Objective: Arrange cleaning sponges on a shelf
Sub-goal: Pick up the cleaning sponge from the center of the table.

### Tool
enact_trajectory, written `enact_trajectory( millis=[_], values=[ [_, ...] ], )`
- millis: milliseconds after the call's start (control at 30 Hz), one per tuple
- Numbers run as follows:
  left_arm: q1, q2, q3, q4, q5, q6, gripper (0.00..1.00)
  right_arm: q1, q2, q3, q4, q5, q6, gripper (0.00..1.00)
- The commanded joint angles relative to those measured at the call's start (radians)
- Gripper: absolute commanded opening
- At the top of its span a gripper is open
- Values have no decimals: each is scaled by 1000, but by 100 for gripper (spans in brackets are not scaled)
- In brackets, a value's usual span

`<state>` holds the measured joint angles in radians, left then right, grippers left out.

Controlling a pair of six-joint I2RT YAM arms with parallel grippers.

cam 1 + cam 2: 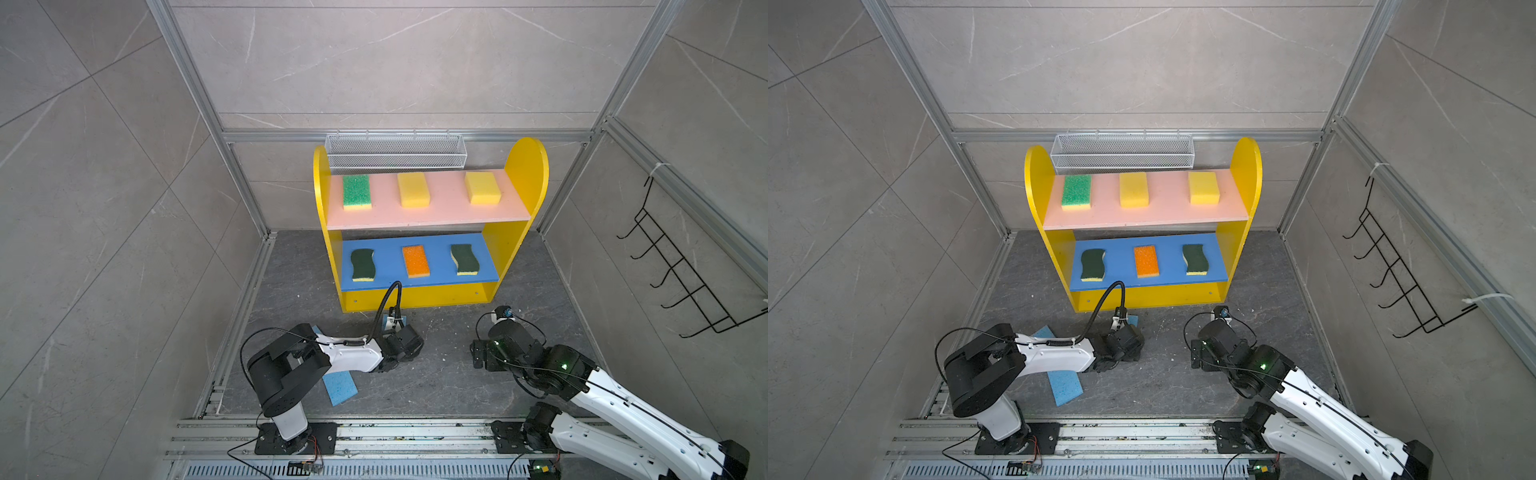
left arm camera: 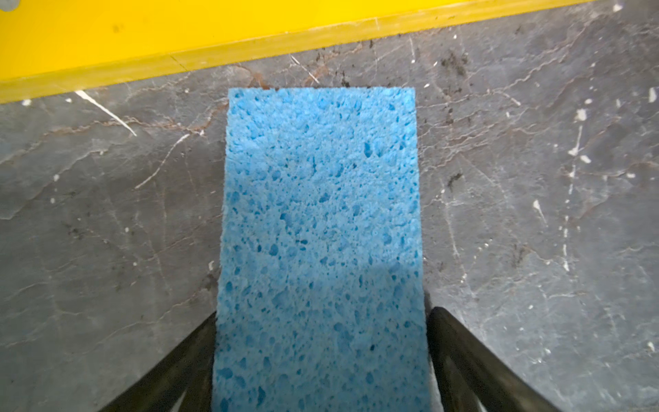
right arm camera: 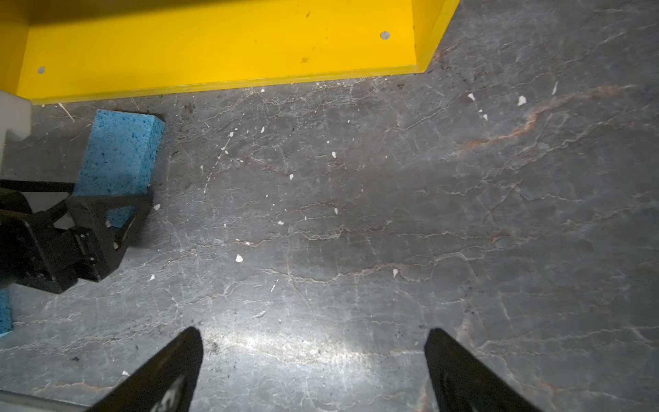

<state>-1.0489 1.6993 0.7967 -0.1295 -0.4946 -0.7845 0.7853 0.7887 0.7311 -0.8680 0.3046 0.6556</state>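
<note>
Top views: bright, even, soft light from overhead; sharp throughout; wide-angle, with the walls (image 1: 83,208) splaying outward at the edges.
Left wrist view: shadow falls across the near part of the blue sponge (image 2: 321,214); the shelf base (image 2: 142,42) is slightly soft.
Right wrist view: dimmer, with a white glare patch on the floor (image 3: 285,351).

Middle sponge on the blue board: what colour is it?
Orange sponge, best in a top view.

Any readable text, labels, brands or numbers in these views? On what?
None legible.
White mark on a finger of the right pincer: cut off, blurred, unreadable.
No print seen on the shelf.
</note>
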Motion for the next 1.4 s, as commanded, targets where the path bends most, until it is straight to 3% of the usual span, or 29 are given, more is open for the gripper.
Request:
enact_trajectory(
  millis=[0,700,1000,1367],
  values=[
    [-28,31,-77,-59,32,-35,88,6,-24,-18,24,-43,27,100],
    [-145,97,-103,-39,-59,-228,92,5,-73,-30,1,-32,22,100],
    [-149,52,-185,14,-72,-253,77,7,-75,-53,18,-26,47,100],
    [-149,-113,-284,19,-219,-322,72,6,-29,-75,81,-24,25,100]
  ],
)
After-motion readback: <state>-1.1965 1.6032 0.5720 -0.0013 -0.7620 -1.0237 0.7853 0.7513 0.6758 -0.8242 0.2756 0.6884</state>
